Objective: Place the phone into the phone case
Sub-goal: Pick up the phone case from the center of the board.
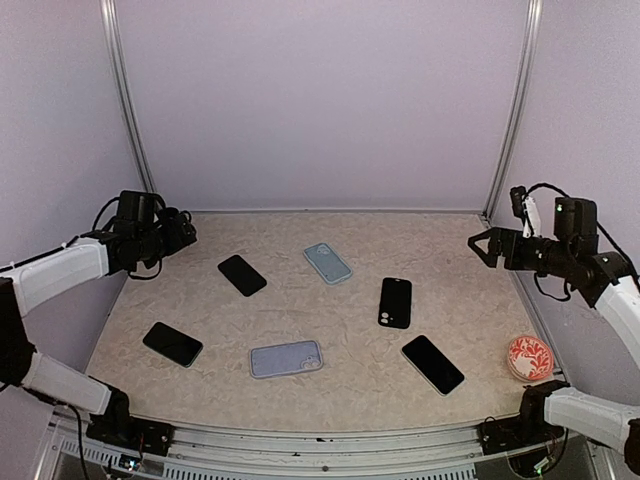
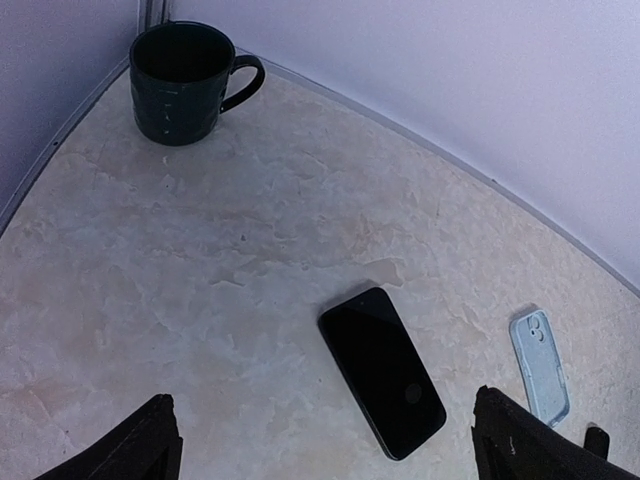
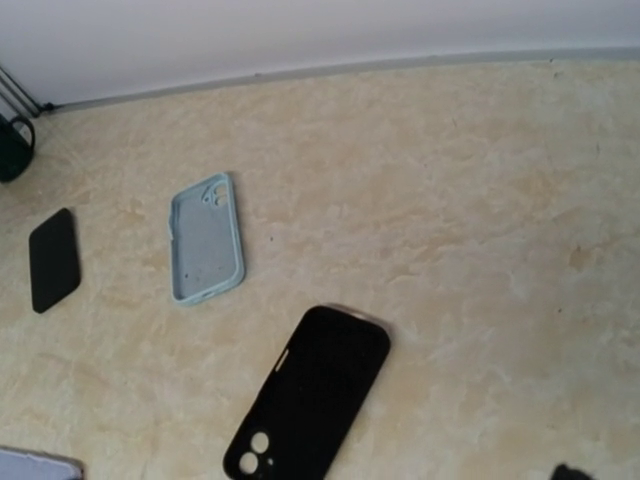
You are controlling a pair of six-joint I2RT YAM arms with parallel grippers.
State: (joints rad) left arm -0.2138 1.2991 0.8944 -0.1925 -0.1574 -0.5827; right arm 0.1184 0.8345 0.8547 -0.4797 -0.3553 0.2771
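1. My left jaws stand wide open and hold nothing. They hang above the far left of the bench (image 1: 330, 318), close to the left wall.
2. My right jaws are spread just as wide and are also empty, raised over the far right edge.
3. 3 black phones lie flat, screens up: the far phone (image 1: 242, 274), the left phone (image 1: 172, 344) and the right phone (image 1: 433, 364).
4. The far phone lies below my left jaws, well clear of them.
5. The blue case (image 1: 328, 263) lies hollow side up, near the far phone on its right and not touching it.
6. The black case (image 1: 395, 302) lies between the blue case and the right phone, touching neither. Its camera holes are at the near end.
7. The lilac item (image 1: 286, 358) lies flat at the near middle, between the left phone and the right phone. I cannot tell if it is a case or a phone.
8. Every phone lies apart from every case.
9. The mug (image 2: 185, 80) stands upright in the far left corner.
10. The bowl (image 1: 529, 356) sits at the right edge, near the right phone.
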